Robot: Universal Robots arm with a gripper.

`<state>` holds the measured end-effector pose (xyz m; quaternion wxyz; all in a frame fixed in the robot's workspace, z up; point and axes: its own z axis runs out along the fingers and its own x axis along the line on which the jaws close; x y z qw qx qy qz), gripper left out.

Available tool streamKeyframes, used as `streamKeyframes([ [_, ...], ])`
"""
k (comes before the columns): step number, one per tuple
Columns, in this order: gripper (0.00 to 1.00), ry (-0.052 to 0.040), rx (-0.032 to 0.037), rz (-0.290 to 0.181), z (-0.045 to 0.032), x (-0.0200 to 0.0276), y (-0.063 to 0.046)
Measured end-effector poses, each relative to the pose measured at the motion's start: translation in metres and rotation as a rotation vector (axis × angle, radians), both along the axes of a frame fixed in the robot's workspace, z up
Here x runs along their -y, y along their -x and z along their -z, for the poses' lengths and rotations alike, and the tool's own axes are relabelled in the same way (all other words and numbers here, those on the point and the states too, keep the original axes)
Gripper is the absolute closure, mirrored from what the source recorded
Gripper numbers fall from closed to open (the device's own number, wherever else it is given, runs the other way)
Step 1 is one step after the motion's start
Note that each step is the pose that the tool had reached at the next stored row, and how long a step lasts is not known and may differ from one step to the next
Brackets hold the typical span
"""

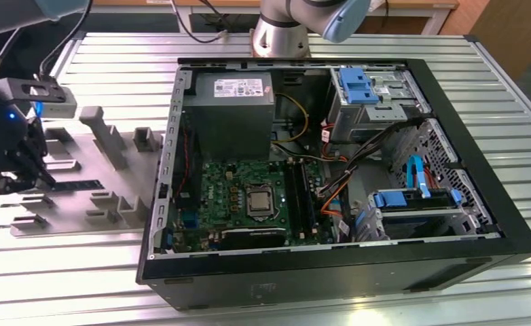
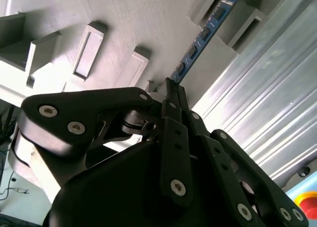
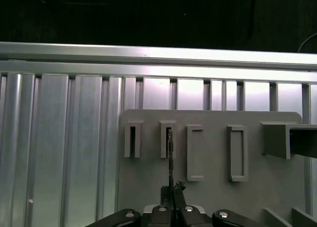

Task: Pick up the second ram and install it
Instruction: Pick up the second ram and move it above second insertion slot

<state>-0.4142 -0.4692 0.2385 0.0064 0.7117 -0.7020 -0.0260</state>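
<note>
The second ram (image 2: 200,38) is a slim blue board with dark chips, held on edge just above the grey holder tray (image 1: 111,170) at the exterior view's left. My gripper (image 2: 171,85) is shut on its near end. The stick's far end lies by a slotted block of the tray. In the first wrist view the ram (image 3: 171,152) shows edge-on, running from a slot to my gripper (image 3: 172,190). In the exterior view the gripper (image 1: 41,178) holds the dark stick (image 1: 77,183) low over the tray. The green motherboard (image 1: 238,197) lies inside the open computer case (image 1: 338,272).
The case holds a grey power supply (image 1: 233,102), blue drive brackets (image 1: 406,198) and loose cables (image 1: 338,183). Upright grey blocks (image 1: 102,132) stand on the tray. Everything rests on a ribbed metal table (image 1: 57,272). The arm's base (image 1: 279,34) stands behind the case.
</note>
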Motion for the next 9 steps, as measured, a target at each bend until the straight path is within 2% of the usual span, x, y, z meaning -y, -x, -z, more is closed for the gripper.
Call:
streamKeyframes([
  [5,0.88,0.0000,0.0000,0.000,-0.0138,-0.0005,0.000],
  [9,0.88,-0.0001,0.0001,0.000,-0.0282,-0.0011,0.000],
])
